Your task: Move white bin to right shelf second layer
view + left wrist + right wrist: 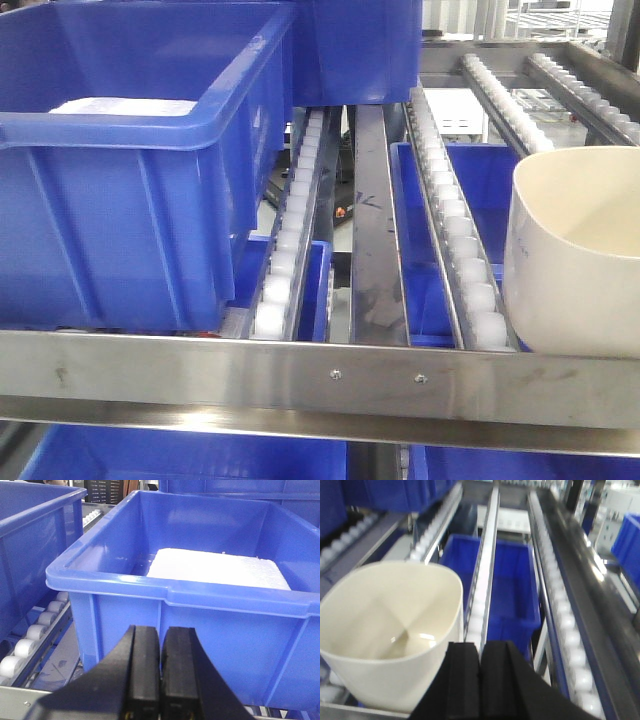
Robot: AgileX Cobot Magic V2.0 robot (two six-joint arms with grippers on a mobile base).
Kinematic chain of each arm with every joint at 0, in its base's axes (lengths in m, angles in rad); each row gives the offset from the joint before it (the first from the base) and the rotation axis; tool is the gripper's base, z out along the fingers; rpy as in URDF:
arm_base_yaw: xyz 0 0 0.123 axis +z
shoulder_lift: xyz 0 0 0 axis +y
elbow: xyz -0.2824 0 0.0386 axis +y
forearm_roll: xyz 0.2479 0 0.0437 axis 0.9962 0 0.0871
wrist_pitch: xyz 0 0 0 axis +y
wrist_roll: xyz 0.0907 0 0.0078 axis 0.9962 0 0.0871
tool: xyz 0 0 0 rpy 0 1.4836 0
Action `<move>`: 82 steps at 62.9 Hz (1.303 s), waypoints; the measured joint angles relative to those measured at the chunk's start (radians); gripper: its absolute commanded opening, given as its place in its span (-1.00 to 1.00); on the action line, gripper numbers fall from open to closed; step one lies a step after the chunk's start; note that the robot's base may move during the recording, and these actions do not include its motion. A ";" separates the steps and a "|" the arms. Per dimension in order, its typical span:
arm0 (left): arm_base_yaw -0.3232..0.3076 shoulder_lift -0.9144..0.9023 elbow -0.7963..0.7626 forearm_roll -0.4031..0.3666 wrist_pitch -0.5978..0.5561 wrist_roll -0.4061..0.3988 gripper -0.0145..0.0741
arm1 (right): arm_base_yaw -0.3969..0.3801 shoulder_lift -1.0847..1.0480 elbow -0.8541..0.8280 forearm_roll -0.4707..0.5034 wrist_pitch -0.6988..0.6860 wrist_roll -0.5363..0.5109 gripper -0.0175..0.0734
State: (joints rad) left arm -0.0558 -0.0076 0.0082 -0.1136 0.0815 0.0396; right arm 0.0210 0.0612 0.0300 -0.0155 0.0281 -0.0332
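The front and left wrist views show a white slab point(217, 569) inside the blue crate point(200, 625); the white bin point(390, 630) holds nothing. Left tool point(160, 670) and right tool point(480, 680) are both shut.

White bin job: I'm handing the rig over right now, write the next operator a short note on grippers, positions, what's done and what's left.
Left gripper: shut, empty, facing a blue crate with a white slab inside.
Right gripper: shut, empty, just beside the white bin, not holding it.
The bin sits upright on the roller lanes at the right end, behind the front rail.
Done: the bin appears placed on the shelf level.
Left: confirm it rests stably, then back both arms away.
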 measured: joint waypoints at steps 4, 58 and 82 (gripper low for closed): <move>0.000 0.000 0.000 0.000 0.000 0.000 -0.48 | 0.000 -0.041 0.000 0.002 0.004 0.000 -0.49; 0.000 0.000 0.000 0.000 0.000 0.000 -0.48 | 0.000 -0.073 0.000 0.003 0.000 0.044 -0.49; 0.000 0.000 0.000 0.000 0.000 0.000 -0.48 | 0.000 -0.073 0.000 0.003 0.000 0.044 -0.49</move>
State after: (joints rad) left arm -0.0558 -0.0076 0.0082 -0.1136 0.0815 0.0396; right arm 0.0210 -0.0117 0.0300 -0.0128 0.0285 0.0113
